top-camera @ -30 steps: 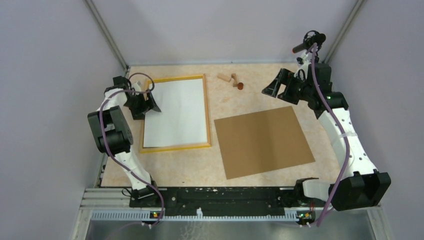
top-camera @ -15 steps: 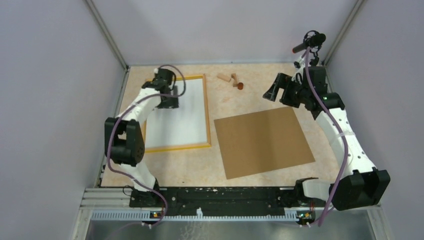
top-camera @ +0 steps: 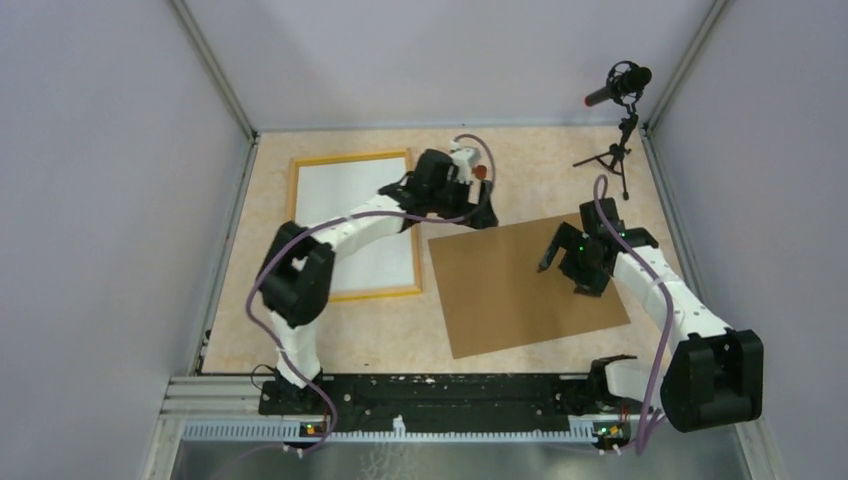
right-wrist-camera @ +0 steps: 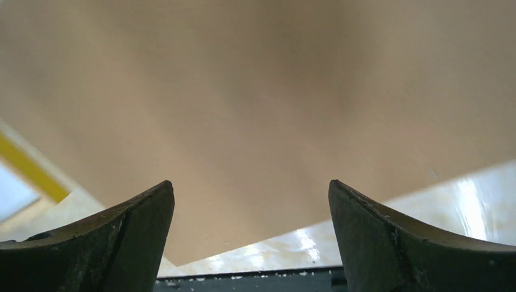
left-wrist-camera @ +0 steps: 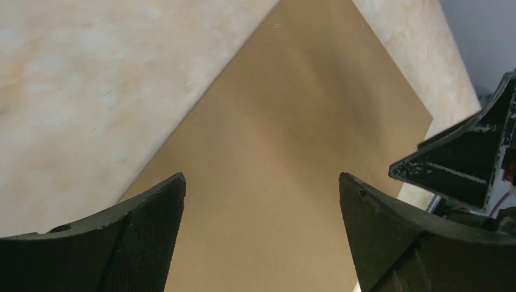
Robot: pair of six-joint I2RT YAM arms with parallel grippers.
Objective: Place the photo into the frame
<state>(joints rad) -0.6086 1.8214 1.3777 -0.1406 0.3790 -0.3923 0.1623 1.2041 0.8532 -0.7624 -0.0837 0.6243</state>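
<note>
Worktop (top-camera: 380, 335): beige, marbled, boxed in by pale lilac walls (top-camera: 420, 60). A microphone (top-camera: 620, 85) on a tripod stands at the 1 o'clock corner.

The frame (top-camera: 350, 157), thin and yellow-orange, lies flat at 10 o'clock. The photo (top-camera: 340, 200) sits inside it and shows plain white from above. We can make out no print detail. A brown backing board (top-camera: 500, 290) lies flat at 4 o'clock, apart from the frame.

Left tool (left-wrist-camera: 261, 179): jaws spread wide, nothing between them, over the board's 11 o'clock corner. Right tool (right-wrist-camera: 251, 188): jaws likewise spread and empty, over the board's 3 o'clock half.

Versus one second ago, the left tool has swung over from the frame's 9 o'clock edge. The right tool has come down from beside the microphone. Frame, photo and board are unmoved.
</note>
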